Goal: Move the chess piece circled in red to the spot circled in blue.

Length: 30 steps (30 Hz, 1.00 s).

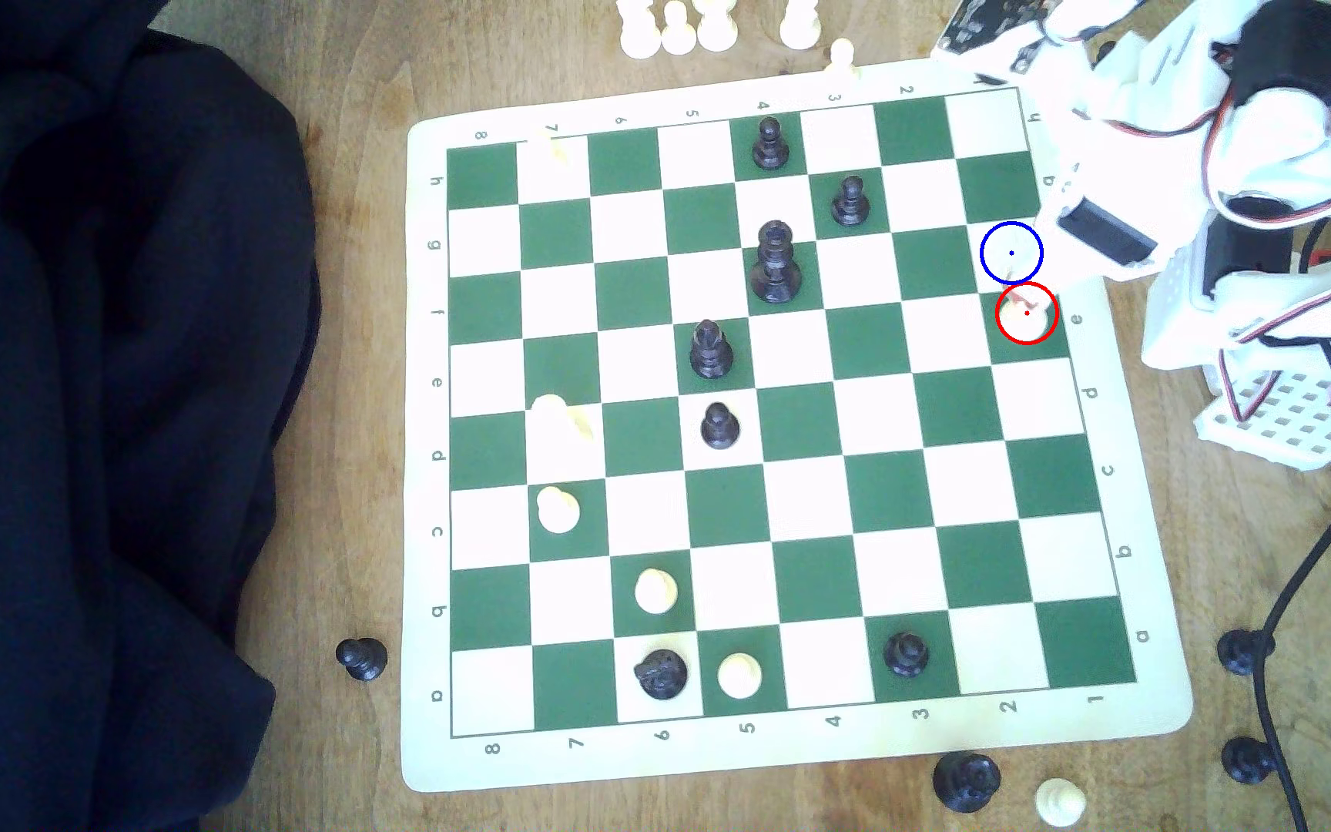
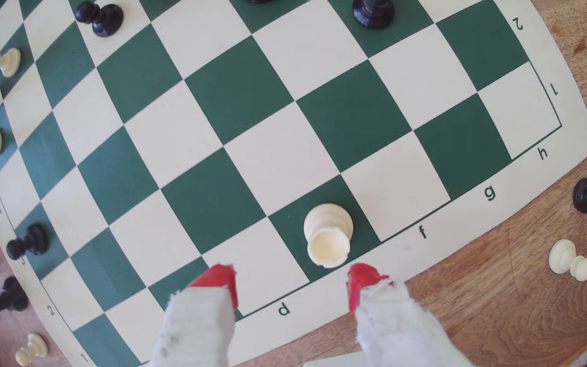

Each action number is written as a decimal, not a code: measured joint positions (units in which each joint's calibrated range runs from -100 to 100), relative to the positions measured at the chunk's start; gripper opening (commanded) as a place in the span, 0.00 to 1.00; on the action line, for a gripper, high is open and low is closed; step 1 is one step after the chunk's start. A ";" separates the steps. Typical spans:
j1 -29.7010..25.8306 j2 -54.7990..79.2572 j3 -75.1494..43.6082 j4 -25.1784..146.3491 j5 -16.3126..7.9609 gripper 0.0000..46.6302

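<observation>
The chess piece circled in red (image 1: 1024, 314) is small, glossy and cream-white, standing on a green square at the board's edge on the exterior view's right. In the wrist view the same piece (image 2: 327, 234) stands upright, its round top facing the camera. The spot circled in blue (image 1: 1011, 253) is the neighbouring white square, seen bare in the wrist view (image 2: 396, 199). My gripper (image 2: 292, 278) is open, and its red-tipped fingers (image 2: 216, 278) hover over the board's edge just short of the piece, with nothing between them. In the exterior view the gripper (image 1: 1021, 290) reaches in from the white arm.
Black pieces (image 1: 774, 260) stand in the board's middle and far rows, and cream pawns (image 1: 558, 508) stand on the exterior view's left side. Captured pieces (image 1: 966, 780) lie on the wooden table around the board. A black cable (image 1: 1318, 544) runs along the right, and dark cloth (image 1: 102, 400) covers the left.
</observation>
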 measured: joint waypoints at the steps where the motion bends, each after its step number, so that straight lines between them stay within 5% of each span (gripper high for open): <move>1: 0.00 0.08 0.81 0.24 0.54 0.40; 30: 1.47 8.63 12.20 -11.95 3.37 0.43</move>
